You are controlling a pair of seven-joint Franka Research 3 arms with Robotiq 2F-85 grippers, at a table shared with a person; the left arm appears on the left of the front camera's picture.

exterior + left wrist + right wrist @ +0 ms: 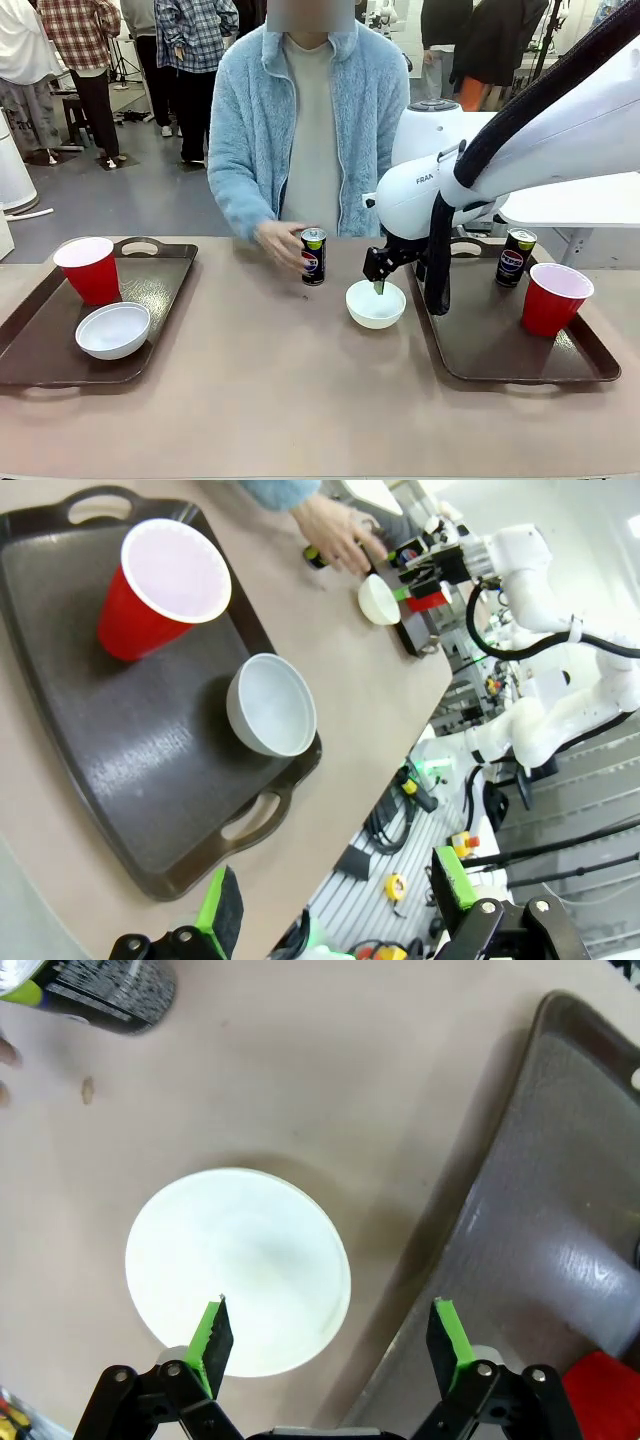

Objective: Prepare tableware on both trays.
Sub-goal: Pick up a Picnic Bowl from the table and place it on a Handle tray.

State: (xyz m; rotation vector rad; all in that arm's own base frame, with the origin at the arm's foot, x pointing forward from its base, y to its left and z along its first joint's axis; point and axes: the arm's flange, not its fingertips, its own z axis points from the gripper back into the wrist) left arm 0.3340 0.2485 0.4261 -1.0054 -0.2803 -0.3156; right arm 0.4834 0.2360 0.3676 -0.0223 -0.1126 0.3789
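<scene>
**A:** Start at the right claw. How wide is it?

**B:** The right gripper (328,1312) is spread wide and holds nothing. One green pad (213,1332) hangs over the inside of the middle bowl (238,1270), the other outside its rim, toward the right tray (560,1210). I cannot tell whether either pad touches the bowl.

**A:** How does that bowl sit?

**B:** Mouth up on the bare table (250,400), just left of the right tray, not on it.

**A:** And the cans?

**B:** Both are upright, long axis vertical. The middle can (313,256) stands on the table just far-left of that bowl, with the person's open hand (280,243) beside it. The right can (515,258) stands at the far end of the right tray, with the right cup (553,297) mouth up just near-right of it.

**A:** The left side?

**B:** The left gripper (335,895) is also wide apart and empty, on the near side of the left tray (120,790). That tray's long axis runs near to far. The left cup (165,585) stands mouth up at its far end, and the left bowl (272,705) sits mouth up nearer
</scene>
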